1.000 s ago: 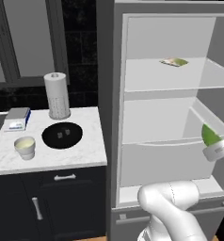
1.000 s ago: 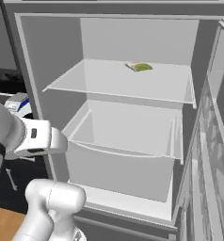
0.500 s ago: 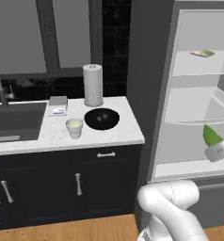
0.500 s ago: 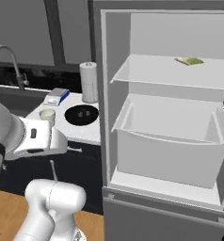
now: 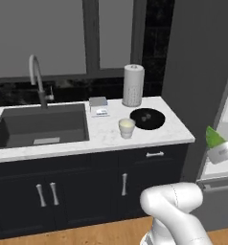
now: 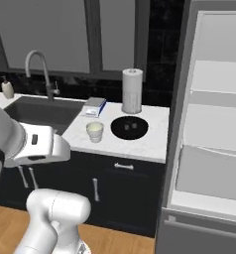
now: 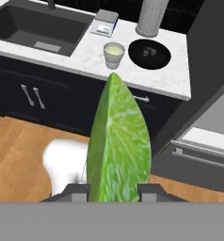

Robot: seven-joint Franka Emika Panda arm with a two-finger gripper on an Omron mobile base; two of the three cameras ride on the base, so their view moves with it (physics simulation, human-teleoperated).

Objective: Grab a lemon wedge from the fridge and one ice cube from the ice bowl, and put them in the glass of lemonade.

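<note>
the hand (image 7: 114,188) pinches the lemon wedge (image 7: 117,146) upright between its two tips, peel edge forward, held well out from the counter (image 5: 154,136), probably so the wedge can travel clear of the cabinet fronts to the glass of lemonade (image 5: 127,128). that glass stands on the counter just beside the ice bowl (image 5: 147,118) and holds pale yellow-green liquid. the black bowl holds what look like two small dark ice cubes, though they are too small to be sure. the fridge (image 6: 214,144) stands open at the right.
</note>
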